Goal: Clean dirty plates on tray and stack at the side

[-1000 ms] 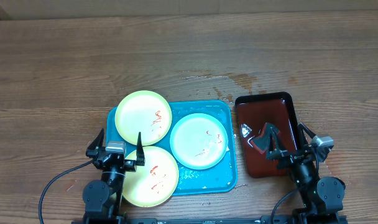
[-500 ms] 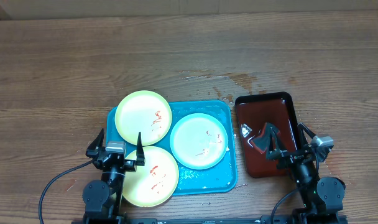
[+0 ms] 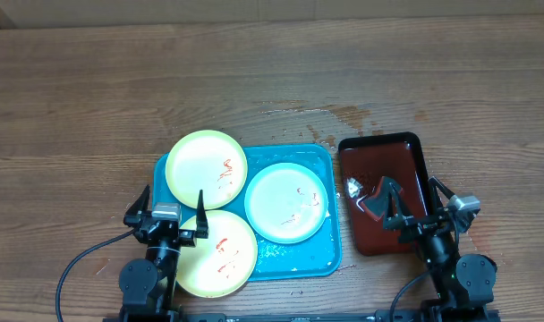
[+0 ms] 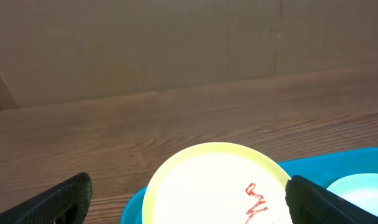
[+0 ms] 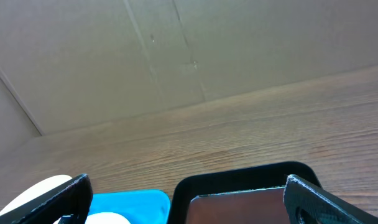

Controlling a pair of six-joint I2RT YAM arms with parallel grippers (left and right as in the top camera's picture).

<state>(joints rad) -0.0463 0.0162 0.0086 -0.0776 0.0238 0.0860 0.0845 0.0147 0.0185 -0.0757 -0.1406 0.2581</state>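
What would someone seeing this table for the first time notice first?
Three plates with thin red smears crowd a turquoise tray at the middle of the wooden table, the two yellow-green ones overhanging its far and near rims. A dark red-brown tray sits just right of it, with a wet-looking patch on the wood behind. The left gripper and right gripper stand open at the near edge.

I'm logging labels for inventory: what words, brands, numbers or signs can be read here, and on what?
None readable in any view.
The red marks on the round pale plastic plates are smears, not writing.
The pale scrap in the dark red-brown rectangular tray is too small to tell.
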